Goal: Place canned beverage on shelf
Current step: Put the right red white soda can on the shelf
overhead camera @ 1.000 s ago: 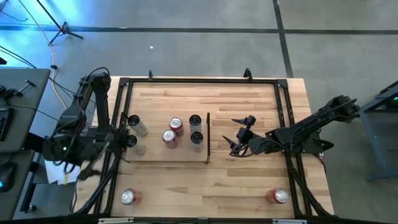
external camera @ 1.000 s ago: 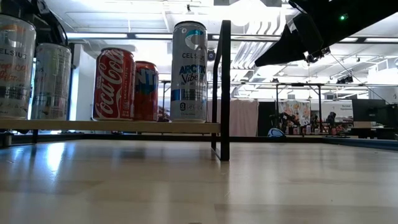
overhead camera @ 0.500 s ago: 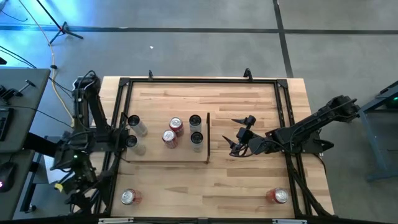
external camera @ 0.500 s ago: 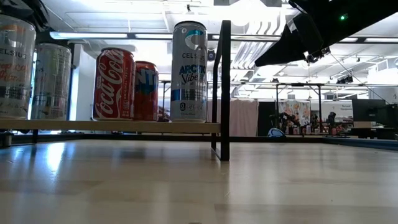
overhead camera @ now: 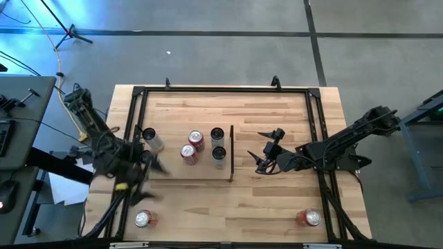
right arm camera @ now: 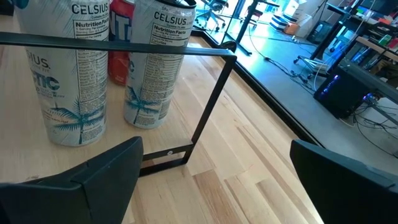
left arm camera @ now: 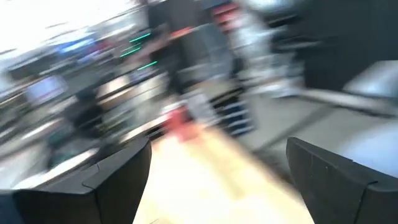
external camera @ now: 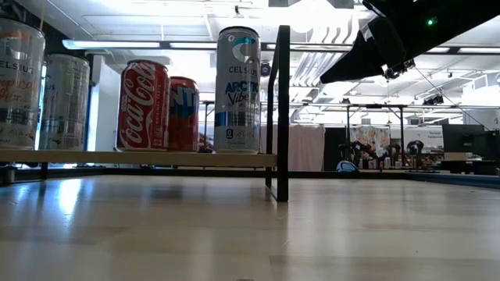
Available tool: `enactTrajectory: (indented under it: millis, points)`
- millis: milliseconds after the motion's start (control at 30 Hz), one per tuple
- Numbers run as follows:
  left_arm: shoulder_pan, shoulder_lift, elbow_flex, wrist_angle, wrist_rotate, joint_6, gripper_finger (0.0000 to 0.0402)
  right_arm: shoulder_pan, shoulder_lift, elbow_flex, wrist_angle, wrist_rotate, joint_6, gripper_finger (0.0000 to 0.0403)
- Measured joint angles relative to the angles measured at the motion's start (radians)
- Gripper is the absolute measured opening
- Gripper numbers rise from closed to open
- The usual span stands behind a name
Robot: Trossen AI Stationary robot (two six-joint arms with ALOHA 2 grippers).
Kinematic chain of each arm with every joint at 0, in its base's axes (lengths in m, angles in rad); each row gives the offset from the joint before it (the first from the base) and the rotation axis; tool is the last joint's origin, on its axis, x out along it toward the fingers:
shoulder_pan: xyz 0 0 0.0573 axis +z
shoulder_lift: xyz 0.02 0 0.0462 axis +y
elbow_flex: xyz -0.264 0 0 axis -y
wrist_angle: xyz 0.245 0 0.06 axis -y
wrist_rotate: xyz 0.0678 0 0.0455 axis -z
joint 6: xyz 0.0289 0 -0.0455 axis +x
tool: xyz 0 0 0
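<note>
**Shelf holds 6 cans, 2 red cans lie off it**

The flat pale-wood shelf point(overhead camera: 187, 173) with a thin dark upright strip along its right short edge lies on the left-centre of the wooden worktop point(overhead camera: 277, 117) with its black metal frame in the high view. On it stand 2 red cans point(overhead camera: 192, 146), 2 dark-topped slim cans point(overhead camera: 218, 145) beside the strip, and 2 silver cans point(overhead camera: 149, 142) at the left end. Another red can point(overhead camera: 143, 219) stands on the worktop near the front left corner, and a second red can point(overhead camera: 311, 218) near the front right corner. The left claw point(overhead camera: 151, 181) is blurred at the shelf's front left edge, between the silver cans and the front left can, holding nothing visible. The right claw point(overhead camera: 263, 149) rests just right of the strip, fingers spread wide and empty.

In the low view, a red Coca-Cola can point(external camera: 142, 105) and a tall silver Celsius can point(external camera: 237, 90) stand on the raised shelf, left of the dark upright.

The left wrist view is heavily blurred; its 2 dark fingers point(left arm camera: 112, 180) stand far apart with nothing between.

The right wrist view shows 2 Celsius cans point(right arm camera: 112, 68) behind the dark frame, the fingers point(right arm camera: 93, 180) wide apart.
</note>
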Motion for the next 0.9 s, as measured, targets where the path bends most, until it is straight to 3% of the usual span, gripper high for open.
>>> enactTrajectory:
  millis: [200, 367, 567, 733, 900]
  points:
    - [0.158, -0.163, 0.0, -0.294, -0.297, -0.168, 0.0346, 0.0, 0.0, 0.0, 0.0, 0.0, 0.0, 0.0393]
    - [0.211, -0.362, 0.0, -0.555, -0.282, -0.288, 0.0346, 0.0, 0.0, 0.0, 0.0, 0.0, 0.0, 0.0393]
    - [0.229, -0.567, 0.001, -0.532, -0.188, -0.296, 0.0346, 0.0, 0.0, 0.0, 0.0, 0.0, 0.0, 0.0393]
    - [0.23, -0.591, 0.001, -0.52, -0.232, -0.27, 0.0346, 0.0, 0.0, 0.0, 0.0, 0.0, 0.0, 0.0393]
    - [0.23, -0.534, 0.0, -0.466, -0.297, -0.268, 0.0346, 0.0, 0.0, 0.0, 0.0, 0.0, 0.0, 0.0393]
